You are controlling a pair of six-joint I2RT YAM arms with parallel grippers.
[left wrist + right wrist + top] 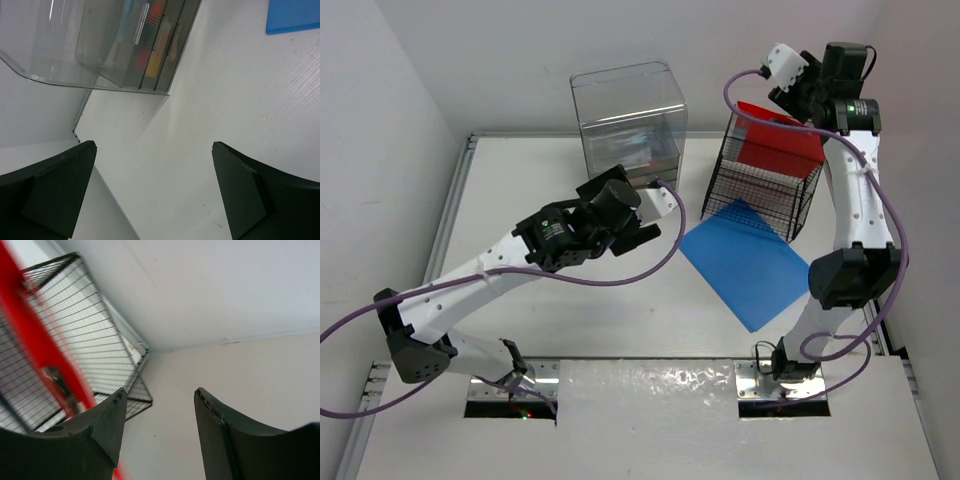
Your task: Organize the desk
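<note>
The white desk (570, 320) carries a blue folder (745, 262) lying flat at centre right, its far corner by a black wire basket (760, 195). A red folder (778, 145) stands in the basket. A clear plastic box (628, 115) with coloured items inside stands at back centre. My left gripper (632, 212) is open and empty, raised over the desk just in front of the clear box (75, 45); the left wrist view shows bare desk (225, 90) between its jaws. My right gripper (798, 100) is open and empty, raised above the basket (95, 350) beside the red folder (35, 340).
White wall panels close in the desk at the left, back and right. A silvery rail (455, 200) runs along the left edge. The blue folder's corner shows in the left wrist view (295, 15). Purple cables hang off both arms.
</note>
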